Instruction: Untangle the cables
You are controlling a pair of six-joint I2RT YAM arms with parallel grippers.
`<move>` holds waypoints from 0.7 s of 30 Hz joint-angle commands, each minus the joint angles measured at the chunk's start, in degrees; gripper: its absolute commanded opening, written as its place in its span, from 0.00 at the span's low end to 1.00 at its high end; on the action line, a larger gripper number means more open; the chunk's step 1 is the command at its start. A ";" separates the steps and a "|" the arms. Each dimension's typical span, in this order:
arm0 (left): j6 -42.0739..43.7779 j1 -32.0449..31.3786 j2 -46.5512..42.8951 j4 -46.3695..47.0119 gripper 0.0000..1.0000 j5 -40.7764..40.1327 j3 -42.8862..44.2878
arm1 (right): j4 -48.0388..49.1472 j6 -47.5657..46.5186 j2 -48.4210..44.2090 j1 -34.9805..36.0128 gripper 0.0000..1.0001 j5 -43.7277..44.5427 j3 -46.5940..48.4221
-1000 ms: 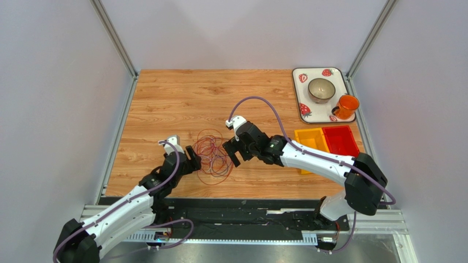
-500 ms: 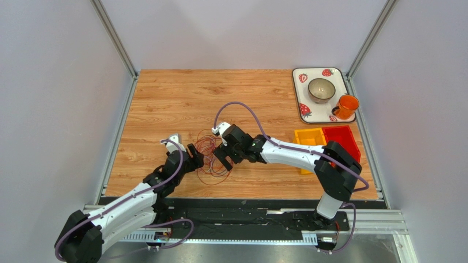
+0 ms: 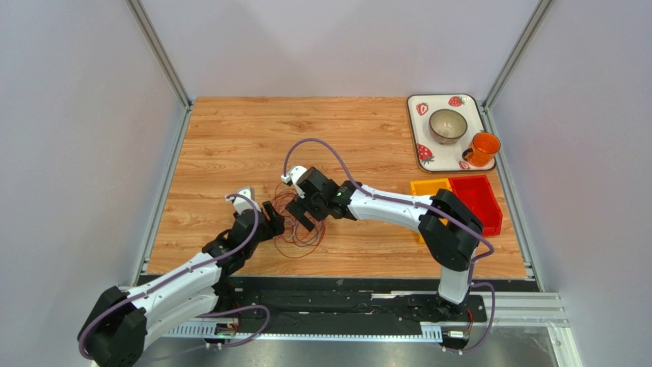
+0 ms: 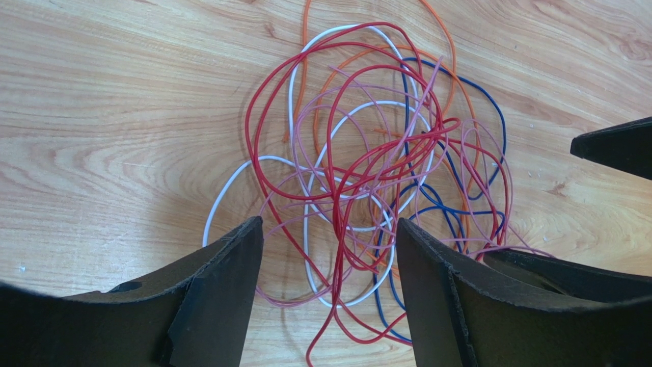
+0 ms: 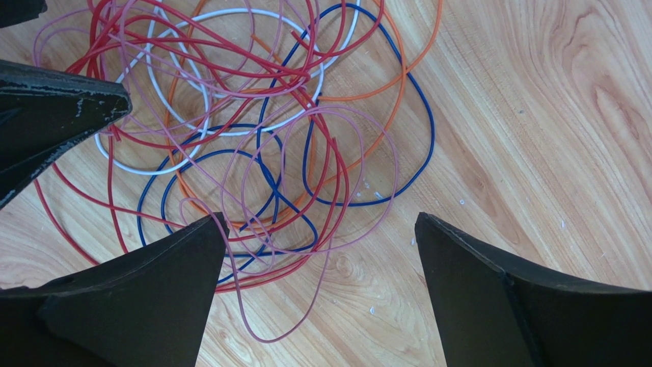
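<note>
Noted left arm low, stretched forward and rightward from the near-left base, wrist pitched down over the table [image 3: 229,138]. At its end, left gripper [image 4: 329,223] spread wide, nothing clamped. Black fingers [image 4: 222,290]: matte, wedge-shaped, scuffed pale along the edges.

Noted right arm bent back on itself, elbow raised in front of the bins, forearm reaching left across the boards. At its end, right gripper [image 5: 321,218] opened to its widest, holding nothing.

Lying flat on the wood, left of centre and toward the near edge: cables [image 3: 304,235], one loose tangle. Very thin, glossy, limp loops in red, pink, white, orange and blue, crossing over and under one another many times.

Tangle under and between the two grippers, set at opposite sides of it, near each other but apart. From the left wrist: red, white and pink loops running into the gap between the fingertips; contact with the strands not clear. From the right wrist: one finger over red and blue loops, the other over bare wood just beside the tangle.

Table surface: smooth wood-grain laminate, light brown.

Far right corner: white tray [image 3: 417,130] with strawberry print, carrying a grey bowl [image 3: 448,125] and an orange cup [image 3: 484,147]. Nearer, yellow bin [image 3: 428,191] and red bin [image 3: 478,191] side by side.
</note>
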 commanded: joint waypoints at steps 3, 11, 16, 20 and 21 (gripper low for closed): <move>-0.59 0.08 0.26 2.47 0.72 -0.02 1.14 | -2.69 -2.84 2.70 1.52 0.98 -0.90 5.21; -0.50 -0.01 0.70 2.82 0.72 0.07 1.13 | -3.14 -2.41 -0.98 2.84 0.97 -1.07 3.20; -0.41 0.08 0.88 2.82 0.71 0.15 1.22 | -3.49 -3.02 -1.60 3.36 0.97 -1.42 3.20; -0.41 -0.01 1.05 2.82 0.71 0.15 1.31 | -4.10 -3.20 0.59 4.33 0.97 -0.02 3.98; -0.50 0.08 1.05 2.82 0.71 0.15 1.22 | -4.63 -3.29 1.29 4.77 0.97 1.47 4.42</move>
